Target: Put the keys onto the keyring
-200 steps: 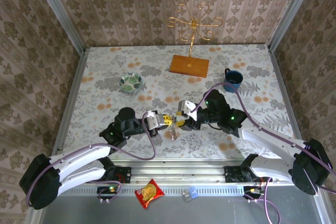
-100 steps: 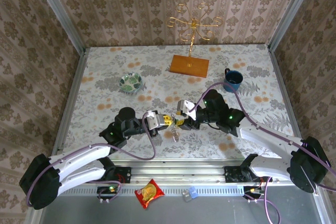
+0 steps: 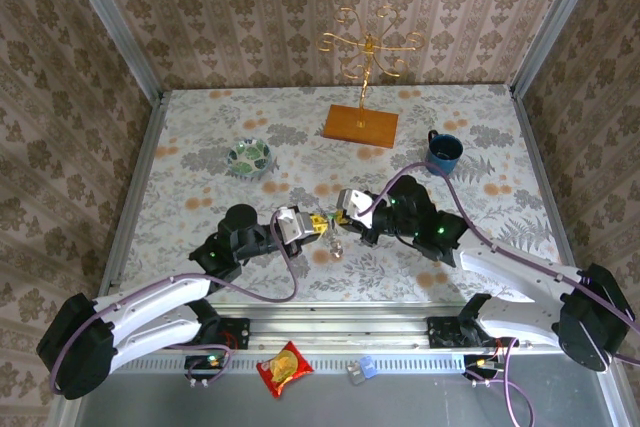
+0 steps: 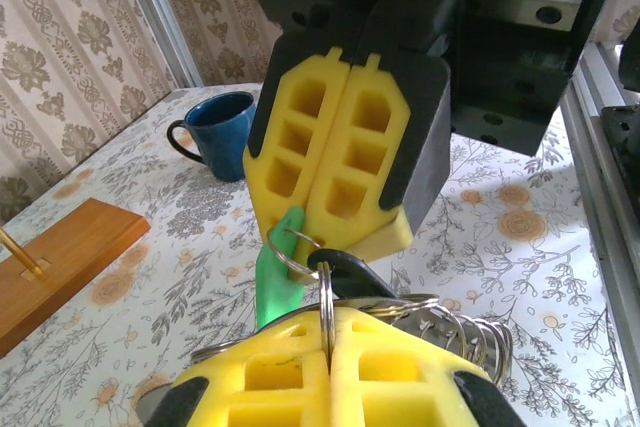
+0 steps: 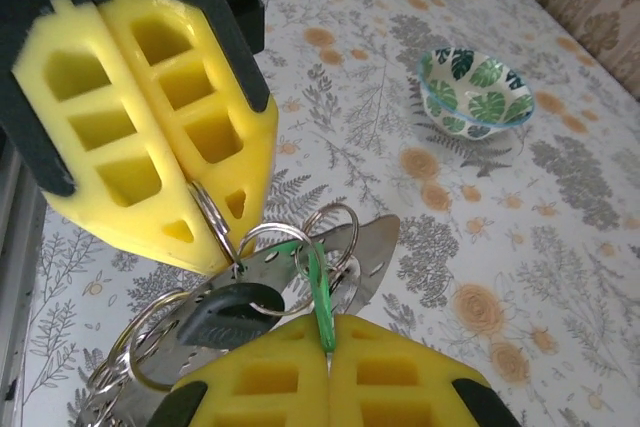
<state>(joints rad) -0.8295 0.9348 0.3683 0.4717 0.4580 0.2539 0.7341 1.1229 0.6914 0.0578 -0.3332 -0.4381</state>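
The right gripper has shifted slightly farther from the near edge. Left gripper clamps the silver metal keyring; right gripper pinches the flat green-headed key mid-air. Whether the green key is already on a ring is unclear.

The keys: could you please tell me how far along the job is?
Done: the bunch of keys is lifted, and the right gripper has just closed on its green key. In hand: left gripper, fingers shut, holds the keyring; right gripper holds the green key. Whether the key is through onto a ring is unclear.
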